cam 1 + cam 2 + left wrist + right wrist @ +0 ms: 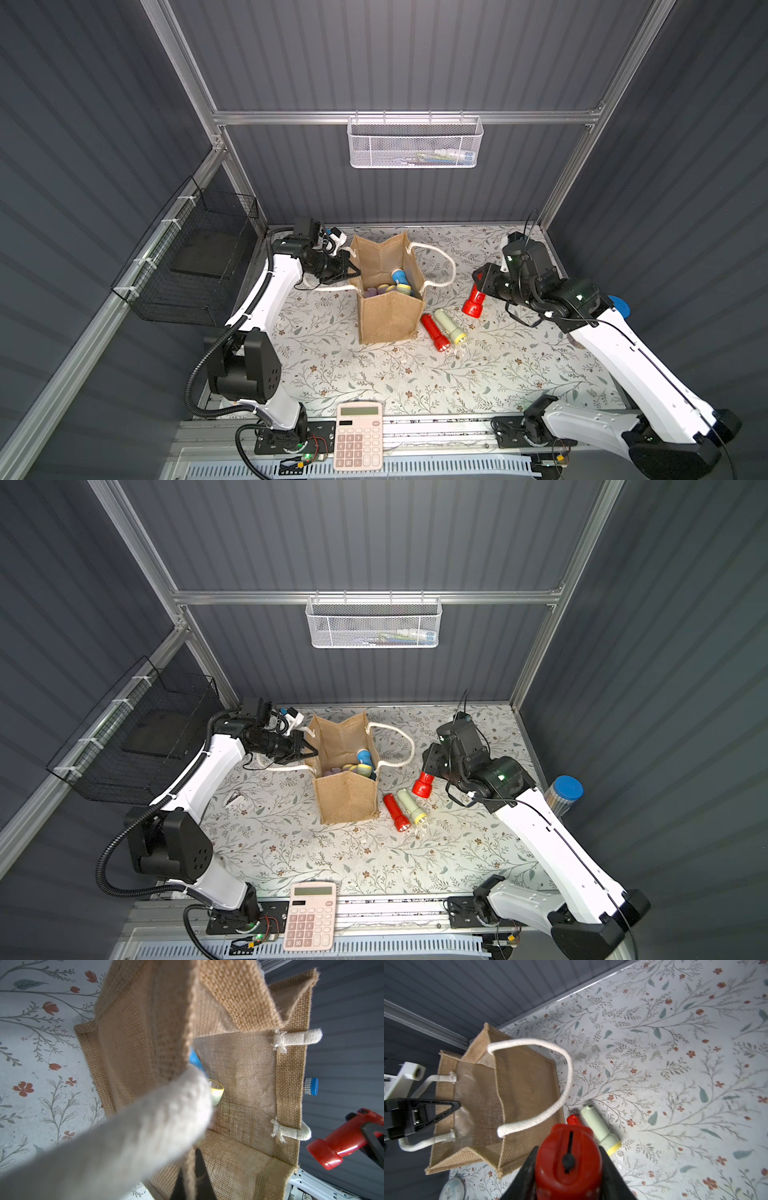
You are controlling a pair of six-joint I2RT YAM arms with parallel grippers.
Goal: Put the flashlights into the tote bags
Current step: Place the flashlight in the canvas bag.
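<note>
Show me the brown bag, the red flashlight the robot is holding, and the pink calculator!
brown bag (388, 318): in a top view, on its front wall.
held red flashlight (472, 306): in a top view, on its flared head.
pink calculator (359, 436): in a top view, on its keys.

Rope handle blurred; bagged flashlights half hidden.

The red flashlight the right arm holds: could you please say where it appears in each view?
Top view: red flashlight, right of tote bag.
Top view: same spot.
Left wrist: beyond the bag's far wall.
Right wrist: nearest the lens, in the right gripper.
Shared landmark: the tote bag.
</note>
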